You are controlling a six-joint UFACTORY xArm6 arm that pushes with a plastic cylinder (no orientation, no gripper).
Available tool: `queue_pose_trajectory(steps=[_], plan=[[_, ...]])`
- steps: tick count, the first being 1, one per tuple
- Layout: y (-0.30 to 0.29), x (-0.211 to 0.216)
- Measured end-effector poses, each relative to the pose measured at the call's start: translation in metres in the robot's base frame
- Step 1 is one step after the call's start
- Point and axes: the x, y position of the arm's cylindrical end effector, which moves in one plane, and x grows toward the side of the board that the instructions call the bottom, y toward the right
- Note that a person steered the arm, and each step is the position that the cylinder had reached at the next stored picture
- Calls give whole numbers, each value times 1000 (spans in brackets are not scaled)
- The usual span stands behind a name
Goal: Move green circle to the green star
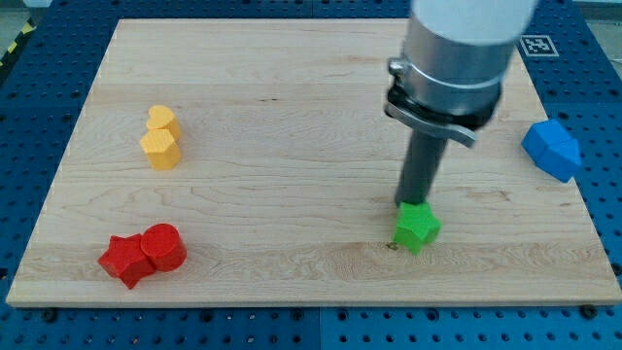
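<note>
A green star lies on the wooden board, right of centre near the view's bottom. My tip is just above the star in the view, at its upper edge, seemingly touching it. No green circle shows anywhere in the view; the rod and arm body hide part of the board above the star.
A yellow heart and a yellow hexagon sit together at the left. A red star and a red circle touch at the bottom left. A blue block sits at the board's right edge.
</note>
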Motion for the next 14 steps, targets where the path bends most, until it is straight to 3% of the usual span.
queue_pose_trajectory(steps=[1,4,5,6,7,8,10,12,13,14], plan=[[4,4],[3,-154],[48,-189],[134,-210],[194,-260],[173,-292],[28,-255],[28,-297],[5,-283],[5,-222]])
